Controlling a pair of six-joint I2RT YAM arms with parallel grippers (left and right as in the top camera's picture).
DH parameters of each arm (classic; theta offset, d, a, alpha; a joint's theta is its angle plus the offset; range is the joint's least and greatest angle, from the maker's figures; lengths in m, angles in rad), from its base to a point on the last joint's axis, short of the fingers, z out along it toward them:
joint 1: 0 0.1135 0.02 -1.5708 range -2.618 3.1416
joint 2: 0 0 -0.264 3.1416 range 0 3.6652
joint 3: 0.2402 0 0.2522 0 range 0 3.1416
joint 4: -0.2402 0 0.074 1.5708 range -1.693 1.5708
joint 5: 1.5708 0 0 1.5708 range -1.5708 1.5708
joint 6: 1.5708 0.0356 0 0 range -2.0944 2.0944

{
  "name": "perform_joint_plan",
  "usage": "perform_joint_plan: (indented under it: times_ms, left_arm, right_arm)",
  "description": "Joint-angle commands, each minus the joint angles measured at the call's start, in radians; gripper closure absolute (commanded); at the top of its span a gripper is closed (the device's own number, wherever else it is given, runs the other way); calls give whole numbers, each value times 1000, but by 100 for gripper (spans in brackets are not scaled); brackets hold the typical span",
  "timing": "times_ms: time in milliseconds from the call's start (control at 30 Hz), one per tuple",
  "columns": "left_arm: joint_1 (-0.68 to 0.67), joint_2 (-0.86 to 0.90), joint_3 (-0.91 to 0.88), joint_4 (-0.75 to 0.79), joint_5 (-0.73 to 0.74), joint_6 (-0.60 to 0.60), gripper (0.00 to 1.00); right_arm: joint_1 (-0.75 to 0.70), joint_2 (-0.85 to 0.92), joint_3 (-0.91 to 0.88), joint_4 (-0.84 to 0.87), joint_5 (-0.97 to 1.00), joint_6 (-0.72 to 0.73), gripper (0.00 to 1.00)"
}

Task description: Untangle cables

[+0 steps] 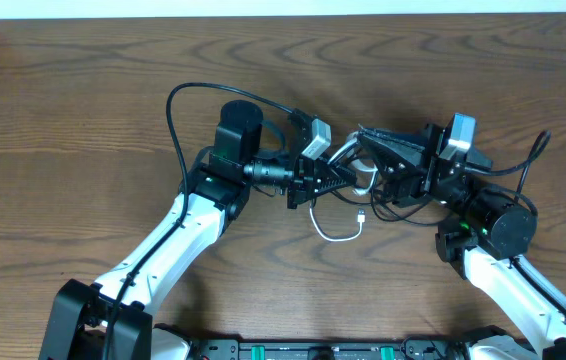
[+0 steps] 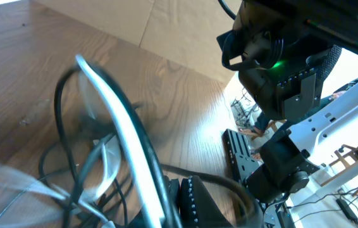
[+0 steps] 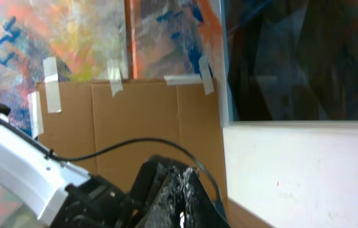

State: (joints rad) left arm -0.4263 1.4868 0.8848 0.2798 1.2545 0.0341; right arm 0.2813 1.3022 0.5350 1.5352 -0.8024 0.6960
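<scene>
A tangle of cables hangs between my two grippers over the middle of the table. A white cable (image 1: 335,237) loops down above the wood with its plug end by thin black cables (image 1: 393,207). My left gripper (image 1: 331,180) is shut on the bundle. In the left wrist view the white cable (image 2: 119,107) and a black cable (image 2: 62,95) run into its jaws (image 2: 182,199). My right gripper (image 1: 363,138) points left, close against the left one, and is shut on the white cable. In the right wrist view its jaws (image 3: 180,190) are raised, with a white sliver between the fingertips.
The left arm's own black lead (image 1: 178,110) arches over the table behind it. The right arm (image 2: 274,63) fills the upper right of the left wrist view. A cardboard panel (image 3: 135,114) and a white wall (image 3: 305,171) stand beyond the table.
</scene>
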Motion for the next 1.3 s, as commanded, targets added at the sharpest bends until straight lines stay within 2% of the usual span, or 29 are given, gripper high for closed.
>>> perform_joint_plan:
  times_ms: [0, 300, 433, 600, 733, 900, 1067, 1267]
  left_arm:
    - [-1, -4, -2, -5, 16, 7, 92]
    - [0, -4, -2, -9, 16, 7, 94]
    - [0, -4, -2, -9, 16, 7, 92]
    - [1, -4, -2, -9, 16, 7, 92]
    - [18, -4, -2, -8, 16, 7, 92]
    - [90, -7, -2, -5, 36, 7, 92]
    - [153, -11, -2, 95, 165, 6, 92]
    - [158, -11, -2, 128, 175, 6, 93]
  right_arm:
    - [8, -2, 10, 40, 36, 6, 99]
    - [8, -2, 9, 14, 33, 6, 99]
    - [1, -2, 9, -111, 37, 6, 94]
    - [-35, -2, 9, -331, 63, 6, 80]
    - [-70, -2, 9, -385, 67, 6, 73]
    - [-112, -2, 9, -408, 59, 7, 71]
    - [-123, -2, 9, -524, 20, 13, 68]
    - [-123, -2, 9, -676, 6, -15, 68]
